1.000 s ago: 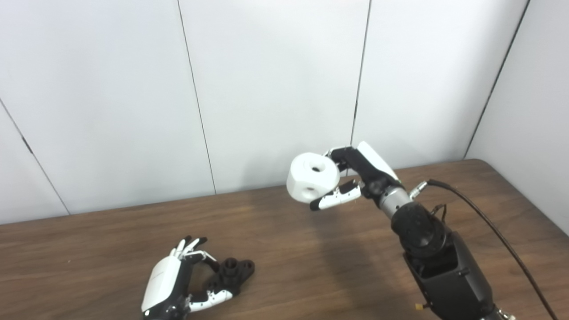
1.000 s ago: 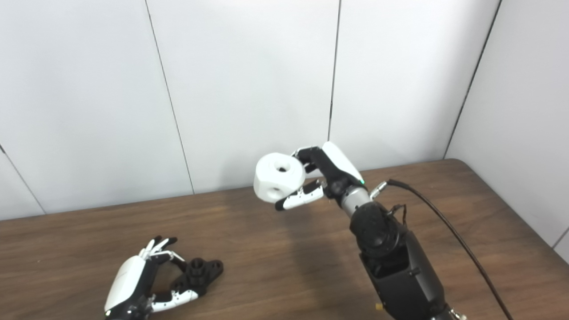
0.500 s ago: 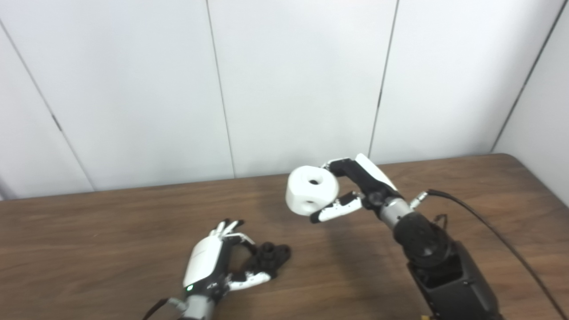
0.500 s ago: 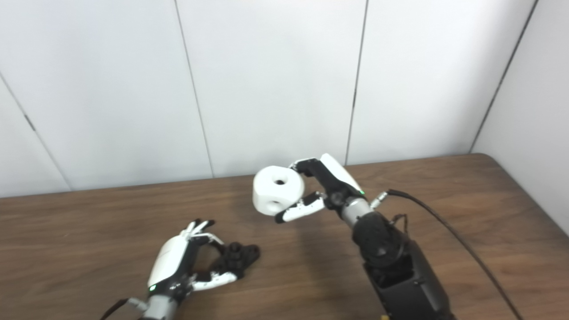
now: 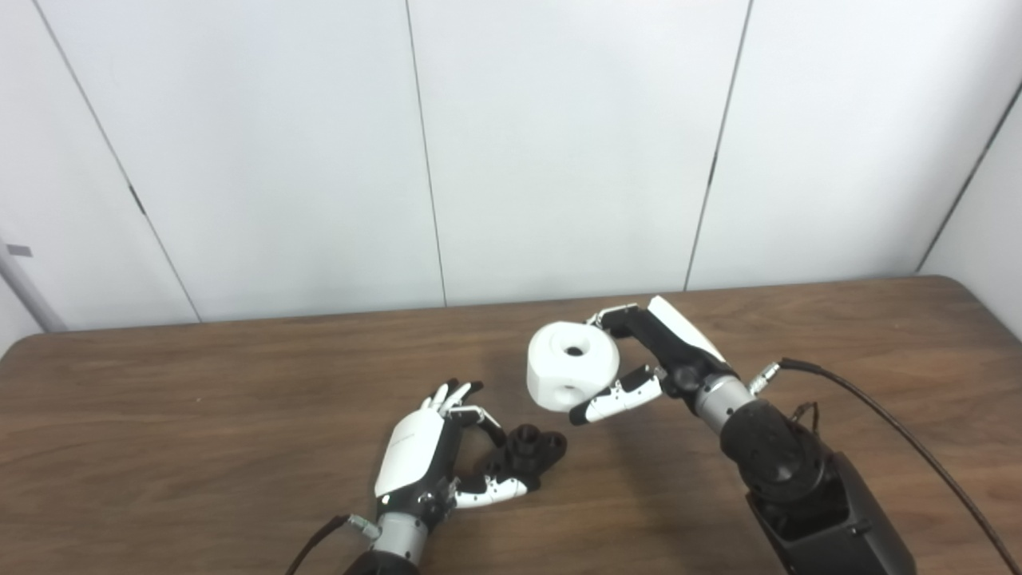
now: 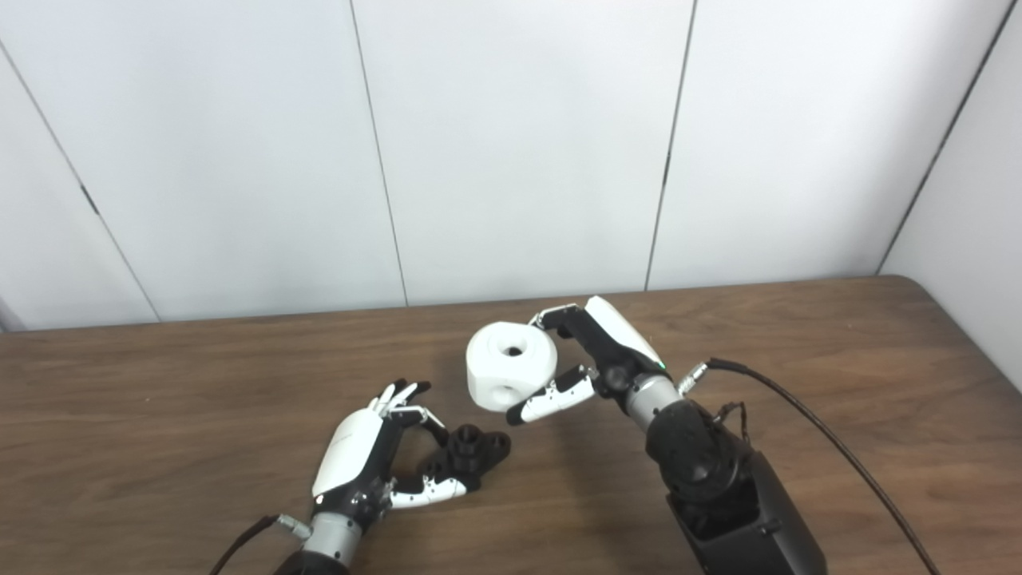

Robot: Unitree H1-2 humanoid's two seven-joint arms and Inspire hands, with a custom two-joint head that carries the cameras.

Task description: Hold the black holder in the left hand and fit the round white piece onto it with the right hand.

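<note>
At frame center, the right hand (image 5: 655,359) grips the round white piece (image 5: 572,375) above the wooden counter (image 5: 200,399); lower left of it, the left hand (image 5: 435,455) grasps the black holder (image 5: 527,451) resting on the counter.

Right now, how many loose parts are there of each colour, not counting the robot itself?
Black: 1, the holder in the left hand.
White: 1, the round piece in the right hand.
Total: 2.
</note>
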